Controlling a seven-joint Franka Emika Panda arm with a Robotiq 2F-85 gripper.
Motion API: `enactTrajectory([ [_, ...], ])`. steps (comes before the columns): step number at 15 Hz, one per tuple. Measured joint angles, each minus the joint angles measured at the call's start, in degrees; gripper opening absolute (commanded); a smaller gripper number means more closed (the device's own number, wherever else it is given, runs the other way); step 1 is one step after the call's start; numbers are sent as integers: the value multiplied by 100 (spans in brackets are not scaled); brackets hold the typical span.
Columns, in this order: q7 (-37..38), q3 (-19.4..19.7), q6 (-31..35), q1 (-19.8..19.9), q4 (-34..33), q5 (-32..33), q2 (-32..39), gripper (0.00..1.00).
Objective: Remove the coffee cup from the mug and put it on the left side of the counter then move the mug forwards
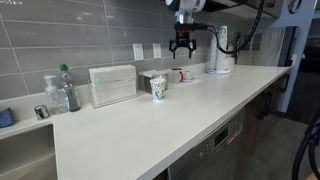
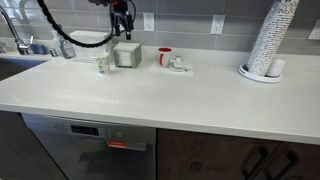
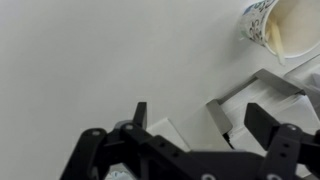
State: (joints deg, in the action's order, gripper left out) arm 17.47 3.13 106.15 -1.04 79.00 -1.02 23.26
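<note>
end effector [image 1: 182, 44] is seen spread and empty, upper centre | coffee cup [image 1: 158, 88] is set apart from mug [image 1: 181, 75] | mug is best gripped at rim, handle cleared, drawn forward

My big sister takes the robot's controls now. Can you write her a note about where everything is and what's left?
Hand: open and empty, up in the air over the back of the counter.
Paper coffee cup: out of the mug, standing upright on the counter next to a small box.
Red mug: standing near the back wall, with a small white item right beside it.
Done: the cup looks taken out and set down.
Left: move the mug forwards. It sits far back, so this looks not yet done.
</note>
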Motion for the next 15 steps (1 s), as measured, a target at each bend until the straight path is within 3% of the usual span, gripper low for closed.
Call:
enactTrajectory([
  [10, -2330, 58, 214, 579, -1858, 59, 1647, 100],
  [15, -3011, 7, 219, 695, -2791, 57, 2469, 100],
])
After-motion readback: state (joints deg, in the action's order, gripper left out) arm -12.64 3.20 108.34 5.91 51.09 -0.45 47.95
